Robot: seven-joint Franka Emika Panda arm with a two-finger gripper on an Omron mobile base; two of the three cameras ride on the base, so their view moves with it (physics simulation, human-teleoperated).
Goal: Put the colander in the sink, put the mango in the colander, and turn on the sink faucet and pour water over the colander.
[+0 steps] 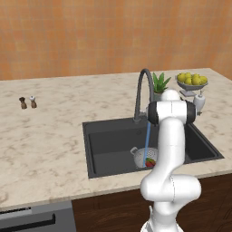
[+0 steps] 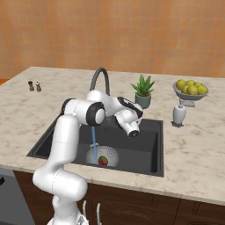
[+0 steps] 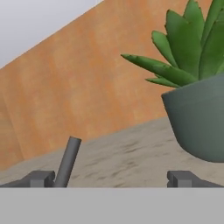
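Water [image 1: 147, 138] is running down in a thin blue line from the sink faucet [image 1: 142, 88] and is landing in the colander [image 1: 144, 157]. The colander is sitting inside the sink [image 1: 108, 145], near the front wall. The mango [image 2: 103, 161] is lying in the colander, red with a bit of green, right beside where the water is falling. So all three jobs look done, and this is the last step: the water is pouring over the colander and the fruit. It seems that very little is left to do. The next move, if any, would be a small one, like keeping the water falling on the colander and pulling the hand away without bumping the tap.

The gripper [image 2: 133, 133] is hanging over the back part of the sink, to the right of the faucet, and it is pointing toward the back counter. In the hand view the two finger tips [image 3: 41, 178] are sitting far apart, so the gripper is wide open. Nothing is between them, so it is holding nothing. A thin grey rod [image 3: 68, 162], likely the tap's little lever, is standing just by the left tip, but it is hard to say if they are touching. A potted plant [image 3: 197, 118] is sitting close ahead on the counter [image 1: 45, 136].
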